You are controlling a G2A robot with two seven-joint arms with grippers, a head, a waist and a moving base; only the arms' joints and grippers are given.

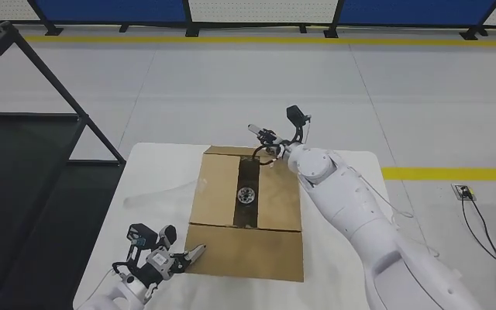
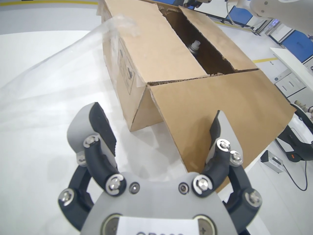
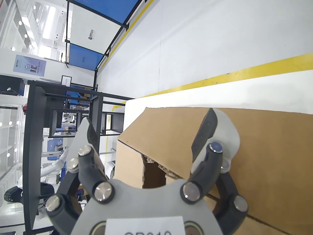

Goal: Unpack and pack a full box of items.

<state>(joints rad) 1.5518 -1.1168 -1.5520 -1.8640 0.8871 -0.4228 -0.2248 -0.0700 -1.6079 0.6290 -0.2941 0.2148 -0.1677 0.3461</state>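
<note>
A brown cardboard box [image 1: 248, 209] stands in the middle of the white table [image 1: 155, 170]. Its two long top flaps lie nearly closed, leaving a dark slot [image 1: 247, 192] in which a bottle top [image 2: 195, 45] shows. The near end flap [image 2: 220, 113] is folded out and slopes toward me. My left gripper [image 2: 159, 125] is open with nothing in it, just off the near left corner of that flap [image 1: 186, 246]. My right gripper [image 3: 149, 125] is also open and holds nothing, hovering over the far end of the box [image 1: 277, 125].
A clear plastic film [image 2: 73, 57] trails from the box's left side across the table. A black metal frame [image 1: 46, 116] stands off the table's left edge. On the floor to the right lie a cable and socket [image 1: 463, 192].
</note>
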